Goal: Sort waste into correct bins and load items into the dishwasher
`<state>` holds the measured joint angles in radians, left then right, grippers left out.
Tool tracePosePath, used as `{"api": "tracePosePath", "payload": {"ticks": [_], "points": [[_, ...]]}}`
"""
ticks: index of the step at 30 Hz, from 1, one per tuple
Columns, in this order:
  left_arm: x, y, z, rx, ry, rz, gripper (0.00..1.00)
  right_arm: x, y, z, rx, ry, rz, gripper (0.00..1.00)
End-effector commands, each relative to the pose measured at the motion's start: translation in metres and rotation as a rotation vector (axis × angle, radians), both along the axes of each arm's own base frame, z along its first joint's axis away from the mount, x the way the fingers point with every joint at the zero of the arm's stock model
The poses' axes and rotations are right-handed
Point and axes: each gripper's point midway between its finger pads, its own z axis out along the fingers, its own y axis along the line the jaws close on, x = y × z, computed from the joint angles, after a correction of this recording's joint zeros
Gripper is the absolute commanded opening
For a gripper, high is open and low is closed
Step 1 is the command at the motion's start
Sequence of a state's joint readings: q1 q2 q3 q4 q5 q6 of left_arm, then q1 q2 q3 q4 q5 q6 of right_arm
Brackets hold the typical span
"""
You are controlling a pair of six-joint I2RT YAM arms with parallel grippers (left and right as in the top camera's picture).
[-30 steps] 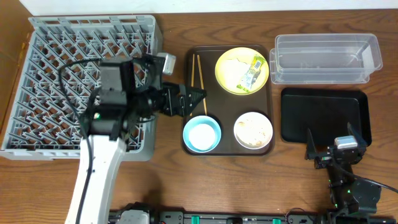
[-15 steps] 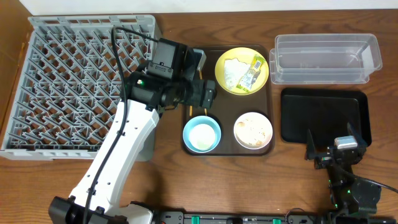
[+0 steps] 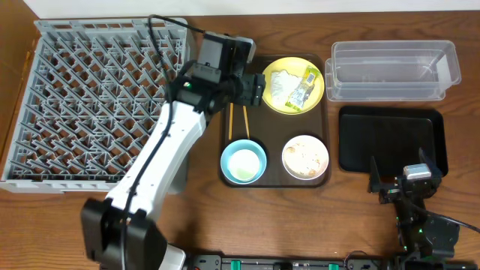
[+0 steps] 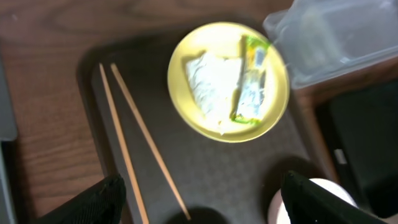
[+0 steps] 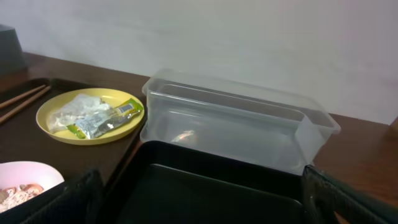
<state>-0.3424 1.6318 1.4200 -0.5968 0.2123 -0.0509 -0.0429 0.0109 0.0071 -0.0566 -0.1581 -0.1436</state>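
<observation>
The yellow plate (image 3: 279,101) (image 4: 186,106) (image 5: 56,130) on the brown tray (image 3: 274,127) holds a white paper piece (image 3: 279,81) (image 4: 211,84) (image 5: 76,109) and a green wrapper (image 3: 306,85) (image 4: 252,87) (image 5: 104,121). My left gripper (image 3: 255,91) (image 4: 202,208) hovers open over the tray just left of the plate, nothing between its fingers (image 4: 99,202). Two chopsticks (image 3: 238,121) (image 4: 146,140) lie beneath it. Further forward sit a light blue bowl (image 3: 244,161) and a white bowl (image 3: 305,156) (image 5: 25,183) with food scraps. My right gripper (image 3: 401,180) (image 5: 205,205) rests open by the black tray.
The grey dish rack (image 3: 75,105) fills the left side. The clear tub (image 3: 394,69) (image 5: 236,124) stands at the back right, with the black tray (image 3: 392,140) (image 5: 205,186) in front of it. The left arm stretches from the front edge across the rack's right corner.
My left arm has swung off the rack, rightward and back over the brown tray, ending beside the yellow plate. The right arm has not moved.
</observation>
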Motion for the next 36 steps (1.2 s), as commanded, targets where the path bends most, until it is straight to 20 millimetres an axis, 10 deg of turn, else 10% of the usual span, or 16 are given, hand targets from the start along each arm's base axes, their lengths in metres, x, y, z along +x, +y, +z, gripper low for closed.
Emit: {"api": "tracePosePath", "payload": {"ticks": [1, 4, 9, 13, 17, 23, 29, 32, 36], "points": [[0.006, 0.024, 0.003, 0.069, -0.027, 0.101, 0.82, 0.000, 0.000, 0.000, -0.003, 0.000, 0.001, 0.99], [0.004, 0.092, 0.022, 0.133, -0.046, 0.401, 0.89, 0.000, 0.000, 0.000, -0.003, 0.000, 0.001, 0.99], [-0.055, 0.236, 0.068, 0.084, -0.033, 0.875, 0.94, 0.000, 0.000, 0.000, -0.003, 0.000, 0.001, 0.99], [-0.088, 0.278, 0.065, 0.047, 0.032, 1.077, 0.98, 0.000, 0.000, 0.000, -0.003, 0.000, 0.001, 0.99], [-0.114, 0.296, 0.051, 0.062, 0.131, 1.164, 0.98, 0.000, 0.002, 0.005, 0.003, -0.021, 0.011, 0.99], [-0.124, 0.294, 0.043, 0.079, 0.191, 1.165, 0.98, -0.065, 0.110, 0.065, 0.367, -0.075, 0.768, 0.99], [-0.124, 0.294, 0.043, 0.079, 0.191, 1.165, 0.98, -0.112, 0.069, 0.193, 0.563, -0.648, 0.703, 0.99], [-0.124, 0.294, 0.043, 0.080, 0.191, 1.165, 0.98, -0.087, 0.039, 0.202, 0.754, -0.611, 0.536, 0.99], [-0.124, 0.294, 0.043, 0.079, 0.191, 1.165, 0.98, -0.048, 0.050, 0.201, 0.660, -0.385, 0.469, 0.99]]}}
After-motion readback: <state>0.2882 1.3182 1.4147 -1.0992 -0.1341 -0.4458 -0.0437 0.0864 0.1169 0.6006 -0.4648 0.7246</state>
